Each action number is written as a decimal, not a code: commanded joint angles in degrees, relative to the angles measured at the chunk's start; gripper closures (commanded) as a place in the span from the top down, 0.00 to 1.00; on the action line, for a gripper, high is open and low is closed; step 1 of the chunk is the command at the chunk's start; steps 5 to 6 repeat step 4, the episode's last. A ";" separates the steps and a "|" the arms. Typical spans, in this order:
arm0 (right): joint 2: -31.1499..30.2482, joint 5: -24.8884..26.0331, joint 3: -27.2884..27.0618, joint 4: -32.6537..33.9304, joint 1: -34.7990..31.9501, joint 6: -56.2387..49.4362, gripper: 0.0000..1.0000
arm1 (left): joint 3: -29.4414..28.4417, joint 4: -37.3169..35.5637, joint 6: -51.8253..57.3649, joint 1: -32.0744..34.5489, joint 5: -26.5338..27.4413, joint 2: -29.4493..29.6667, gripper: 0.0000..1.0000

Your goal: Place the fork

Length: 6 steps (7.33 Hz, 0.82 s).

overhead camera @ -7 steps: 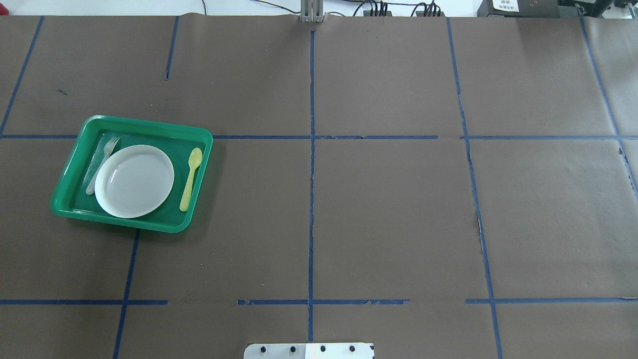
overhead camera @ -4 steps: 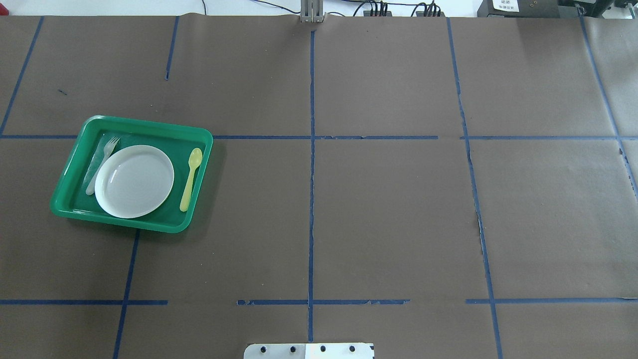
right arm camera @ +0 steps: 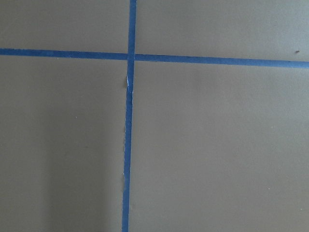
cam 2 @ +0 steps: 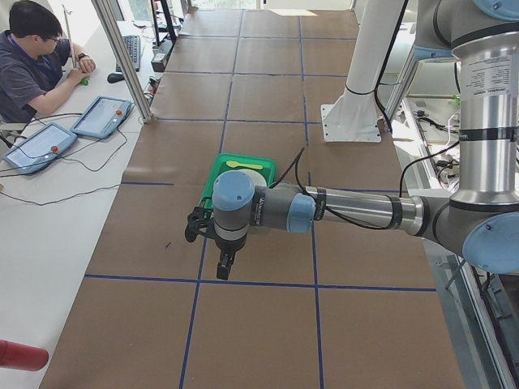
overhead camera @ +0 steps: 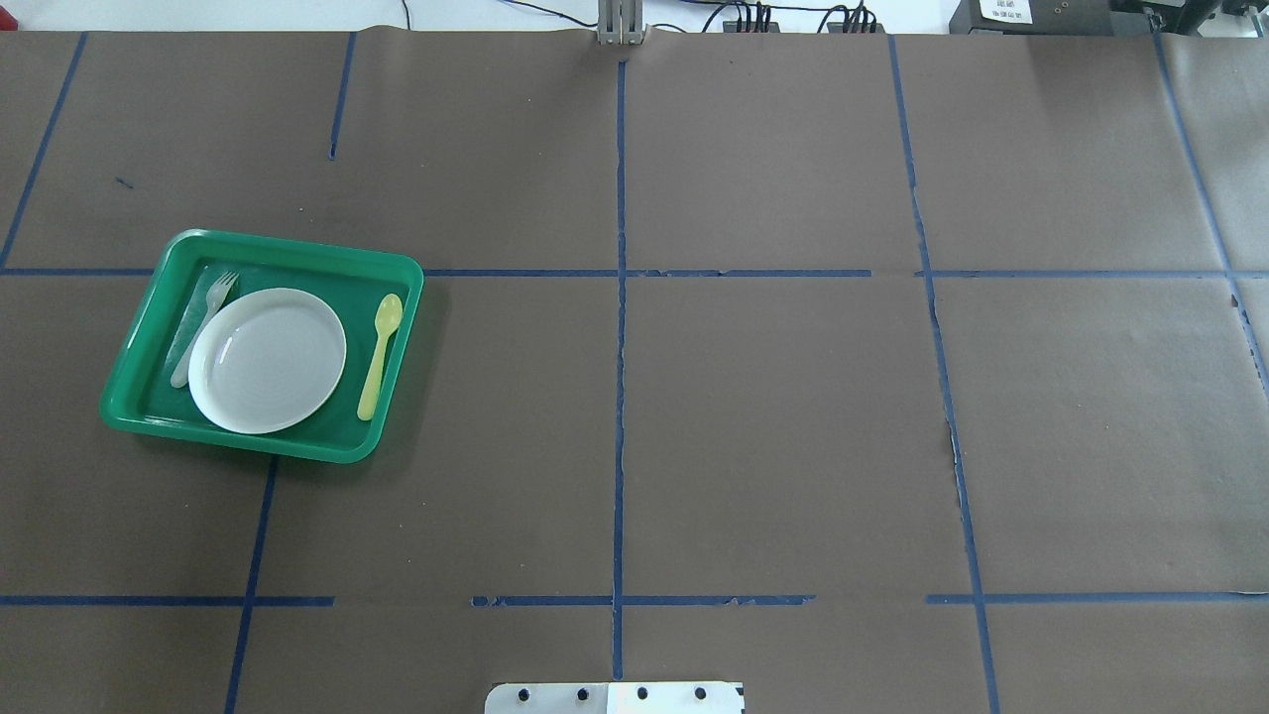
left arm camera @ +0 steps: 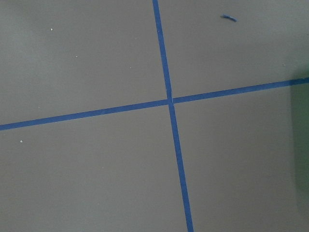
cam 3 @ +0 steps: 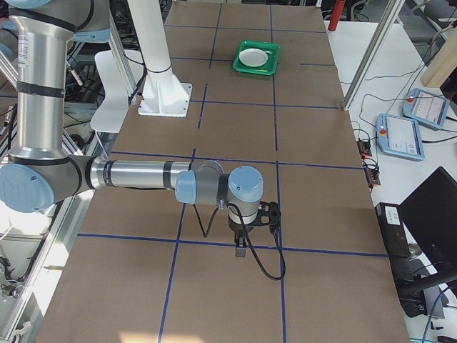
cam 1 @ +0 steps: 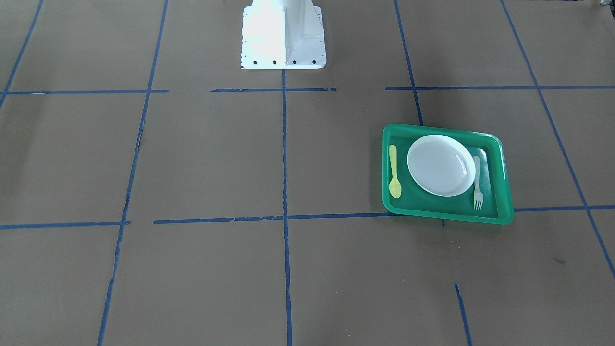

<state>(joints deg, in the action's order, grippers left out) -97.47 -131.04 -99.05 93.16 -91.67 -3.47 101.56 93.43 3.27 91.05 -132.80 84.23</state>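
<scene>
The pale fork (overhead camera: 203, 327) lies in the green tray (overhead camera: 297, 253) along the left side of the white plate (overhead camera: 268, 359), tines pointing away from the robot. In the front-facing view the fork (cam 1: 476, 185) lies to the right of the plate (cam 1: 441, 165) in the tray (cam 1: 447, 129). My left gripper (cam 2: 195, 226) shows only in the exterior left view, hanging over bare table short of the tray (cam 2: 219, 166). My right gripper (cam 3: 268, 214) shows only in the exterior right view, far from the tray (cam 3: 257, 69). I cannot tell whether either is open or shut.
A yellow spoon (overhead camera: 380, 355) lies in the tray on the plate's other side. Blue tape lines cross the brown table cover. The robot's white base (cam 1: 283, 36) stands at the table's middle edge. An operator (cam 2: 32, 61) sits beside the table with tablets.
</scene>
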 commanded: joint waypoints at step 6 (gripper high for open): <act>0.00 0.00 0.00 0.00 0.00 -0.04 1.00 | 0.13 0.00 0.07 0.00 0.00 0.32 1.00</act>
